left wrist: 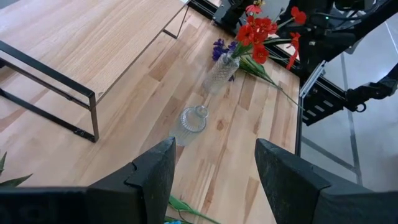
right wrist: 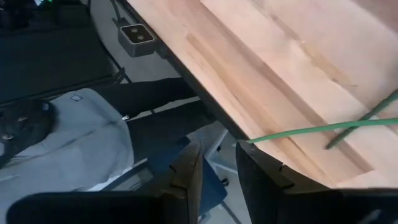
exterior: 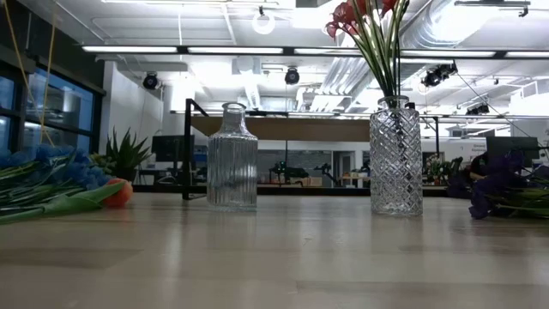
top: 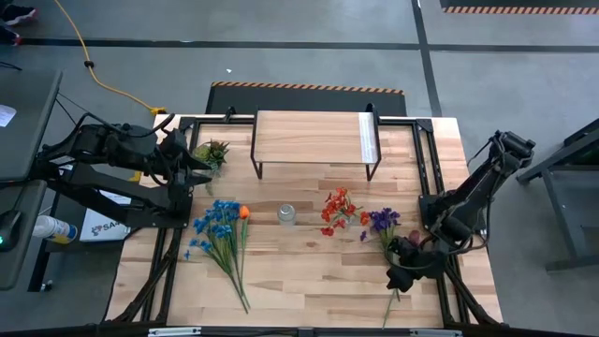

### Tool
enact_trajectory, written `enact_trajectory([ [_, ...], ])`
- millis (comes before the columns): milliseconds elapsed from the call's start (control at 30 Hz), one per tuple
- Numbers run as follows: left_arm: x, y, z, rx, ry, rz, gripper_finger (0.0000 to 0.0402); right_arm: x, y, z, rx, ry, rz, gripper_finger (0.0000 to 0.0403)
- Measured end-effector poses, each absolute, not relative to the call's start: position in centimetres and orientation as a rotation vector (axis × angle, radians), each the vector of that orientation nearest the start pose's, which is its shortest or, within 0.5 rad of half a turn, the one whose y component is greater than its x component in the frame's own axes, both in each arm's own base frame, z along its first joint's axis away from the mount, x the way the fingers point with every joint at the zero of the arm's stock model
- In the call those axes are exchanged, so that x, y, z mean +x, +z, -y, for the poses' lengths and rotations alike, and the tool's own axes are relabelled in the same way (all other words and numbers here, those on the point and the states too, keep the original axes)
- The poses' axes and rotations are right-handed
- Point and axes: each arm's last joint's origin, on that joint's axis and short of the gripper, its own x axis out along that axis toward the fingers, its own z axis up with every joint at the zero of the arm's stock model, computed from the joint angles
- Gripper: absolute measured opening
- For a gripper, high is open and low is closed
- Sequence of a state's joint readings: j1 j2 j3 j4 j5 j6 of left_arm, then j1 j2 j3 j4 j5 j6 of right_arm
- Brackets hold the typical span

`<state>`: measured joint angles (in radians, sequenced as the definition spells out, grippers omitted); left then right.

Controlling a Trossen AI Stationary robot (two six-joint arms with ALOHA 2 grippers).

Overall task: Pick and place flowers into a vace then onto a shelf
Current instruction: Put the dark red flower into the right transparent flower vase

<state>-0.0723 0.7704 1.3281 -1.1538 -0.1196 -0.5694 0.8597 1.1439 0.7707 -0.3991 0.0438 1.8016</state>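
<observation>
The blue flowers with one orange bloom lie flat on the table's left part. The red flowers stand in a cut-glass vase. An empty glass vase stands at the table's middle. The purple and maroon flowers lie on the table, their stems running toward the near edge. My right gripper hangs over those stems, narrowly open, with the stem ends just ahead of its fingers. My left gripper is open at the table's left, beside a potted plant. The shelf stands at the far side.
A small spiky potted plant stands left of the shelf, close to my left gripper. The table's near edge lies just beyond my right gripper, and a person's grey and dark clothing shows past it. Black frame rails run along both table sides.
</observation>
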Motion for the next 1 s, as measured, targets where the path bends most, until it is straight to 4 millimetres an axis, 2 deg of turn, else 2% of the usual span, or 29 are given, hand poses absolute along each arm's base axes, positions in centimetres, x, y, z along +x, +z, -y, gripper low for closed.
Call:
enact_trajectory([
  [300, 8.7, 41.4, 0.3, -0.497, 0.214, -0.562, 0.0253, 14.0, 24.5, -16.2, 1.165, -0.284, -1.257, 0.0090],
  [567, 8.6, 41.4, 0.3, -0.505, 0.194, -0.569, 0.0253, 13.4, 24.1, -15.6, 1.111, -0.377, -1.302, 0.0090],
  [767, 8.6, 41.4, 0.3, -0.505, 0.194, -0.569, 0.0253, 12.6, 23.6, -15.1, 1.097, -0.495, -1.436, 0.0089],
  [1000, 8.6, 41.4, 0.3, -0.505, 0.194, -0.569, 0.0253, 13.0, 23.3, -14.5, 1.086, -0.572, -1.405, 0.0089],
])
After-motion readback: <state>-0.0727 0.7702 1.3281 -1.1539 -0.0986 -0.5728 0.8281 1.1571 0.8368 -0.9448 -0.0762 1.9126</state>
